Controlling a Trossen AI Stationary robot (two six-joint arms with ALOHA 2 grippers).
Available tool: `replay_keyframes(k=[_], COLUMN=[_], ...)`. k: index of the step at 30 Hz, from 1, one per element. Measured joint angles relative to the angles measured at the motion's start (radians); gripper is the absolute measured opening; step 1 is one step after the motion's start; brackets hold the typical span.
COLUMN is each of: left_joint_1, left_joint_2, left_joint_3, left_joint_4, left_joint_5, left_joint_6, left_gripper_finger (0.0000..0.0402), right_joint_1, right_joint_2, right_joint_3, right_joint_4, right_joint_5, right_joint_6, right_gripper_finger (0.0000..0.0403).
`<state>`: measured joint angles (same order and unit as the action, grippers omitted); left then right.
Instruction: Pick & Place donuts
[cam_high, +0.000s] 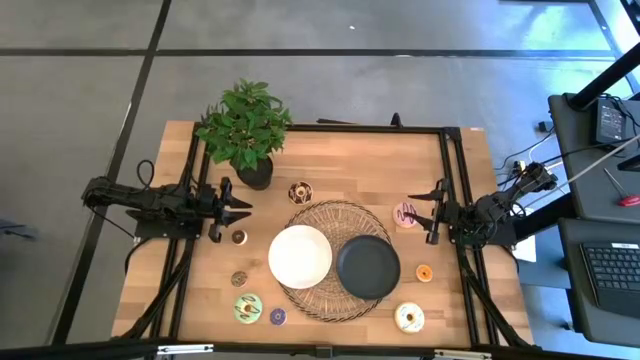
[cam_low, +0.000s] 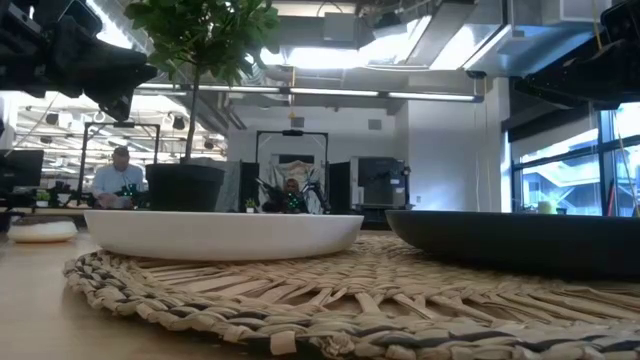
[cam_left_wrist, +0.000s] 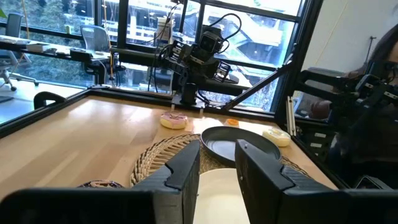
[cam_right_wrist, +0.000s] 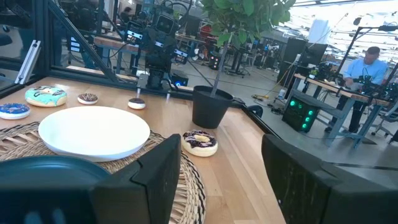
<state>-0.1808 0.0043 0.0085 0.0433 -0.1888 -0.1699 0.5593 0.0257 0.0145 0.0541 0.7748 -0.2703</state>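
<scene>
Around the woven mat (cam_high: 330, 295): donuts (cam_high: 407, 214) scattered on bare wood, none on white plate (cam_high: 299, 256) or black plate (cam_high: 368, 267). At table's edges: left gripper (cam_high: 243, 208) narrowly parted, right gripper (cam_high: 419, 210) about half open, both empty.

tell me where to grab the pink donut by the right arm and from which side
Grip the pink donut with both fingers on opposite outer edges, coming straight down from above. It lies flat on the bare table with nothing touching it, beside the woven mat. The right hand sits open next to it.
</scene>
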Motion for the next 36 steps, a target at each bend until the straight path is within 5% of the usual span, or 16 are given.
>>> replay_keyframes(k=[36], left_joint_1=[0.000], left_joint_2=[0.000], left_joint_3=[0.000], left_joint_4=[0.000], left_joint_5=[0.000], left_joint_6=[0.000], left_gripper_finger=[0.0098], right_joint_1=[0.000], right_joint_2=[0.000], right_joint_3=[0.000], right_joint_4=[0.023], right_joint_5=[-0.004], right_joint_6=[0.004], right_gripper_finger=[0.0225])
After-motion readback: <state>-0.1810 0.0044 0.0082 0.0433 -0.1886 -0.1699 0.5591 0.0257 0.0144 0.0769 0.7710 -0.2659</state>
